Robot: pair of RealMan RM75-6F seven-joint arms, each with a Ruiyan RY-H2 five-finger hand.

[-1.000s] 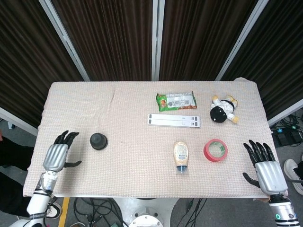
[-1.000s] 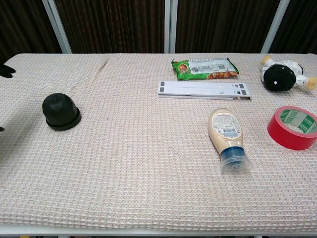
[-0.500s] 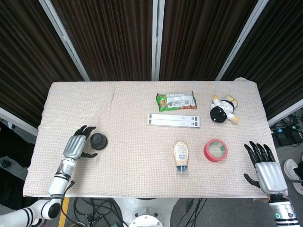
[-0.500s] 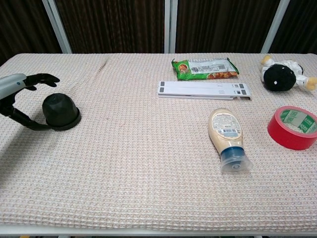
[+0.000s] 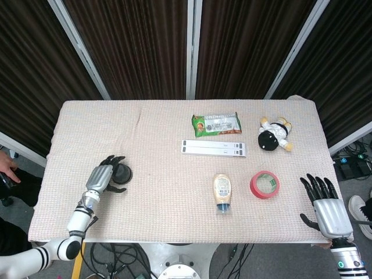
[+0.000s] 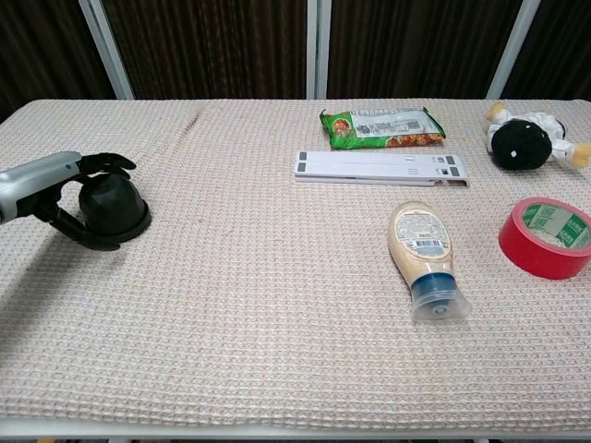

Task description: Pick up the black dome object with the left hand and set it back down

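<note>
My left hand (image 6: 55,189) is lying at the near left part of the surface (image 5: 163,145), which is wearing a beige waffle-weave cloth. Its black fingers (image 6: 109,162) are curving around the black dome object (image 6: 114,204), with some arching over the top and the thumb reaching round the near side of the base. I cannot tell whether they are actually pressing on it. The black dome object is sitting flat on the cloth, base down. My right hand (image 5: 325,206) is held above the near right corner with its fingers spread and holding nothing. Well apart from the dome, a squeeze bottle with a cream label (image 6: 423,253) is lying on its side with its cap toward the near edge, and a roll of red tape (image 6: 547,236) is lying flat to its right. Farther back, a long white flat bar (image 6: 380,167) is lying crosswise, with a green snack packet (image 6: 380,126) just behind it. A black and white plush toy (image 6: 526,139) is lying near the far right corner.
</note>
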